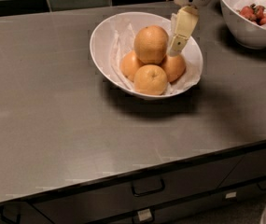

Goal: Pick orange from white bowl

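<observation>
The white bowl [99,41], wide and lined with crinkled white paper, sits on the grey counter at centre back. The orange [150,44], the largest and dullest one, rests on top of three smaller deeper-orange ones [150,80]. My gripper [176,45] hangs down from the upper right, over the bowl's right half. Its cream tip is right beside the orange's right side, in front of the right-hand small orange [175,67]. It holds nothing that I can see.
A smaller, deeper white bowl [249,31] with red fruit stands at the back right, close to the arm. The grey counter [53,125] runs to a front edge with dark drawers [147,188] below. A dark tiled wall lies behind.
</observation>
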You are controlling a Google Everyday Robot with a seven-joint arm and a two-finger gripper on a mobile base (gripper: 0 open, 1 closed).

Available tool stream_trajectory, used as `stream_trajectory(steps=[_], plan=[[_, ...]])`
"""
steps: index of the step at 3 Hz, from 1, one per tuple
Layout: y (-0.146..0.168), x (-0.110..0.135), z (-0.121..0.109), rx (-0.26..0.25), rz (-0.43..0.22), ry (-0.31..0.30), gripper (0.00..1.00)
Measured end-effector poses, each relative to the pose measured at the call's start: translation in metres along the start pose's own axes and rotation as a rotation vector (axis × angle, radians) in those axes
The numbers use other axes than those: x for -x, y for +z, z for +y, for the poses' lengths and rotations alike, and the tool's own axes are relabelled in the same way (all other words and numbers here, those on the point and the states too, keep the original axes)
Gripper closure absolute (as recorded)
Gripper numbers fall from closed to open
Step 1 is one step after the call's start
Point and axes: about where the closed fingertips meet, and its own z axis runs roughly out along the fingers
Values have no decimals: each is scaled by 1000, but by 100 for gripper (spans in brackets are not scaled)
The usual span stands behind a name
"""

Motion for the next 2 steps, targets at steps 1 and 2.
stream_trajectory(steps=[1,2], plan=[[10,7,-2,33,-28,-24,0],[11,8,-3,32,-30,-26,0]])
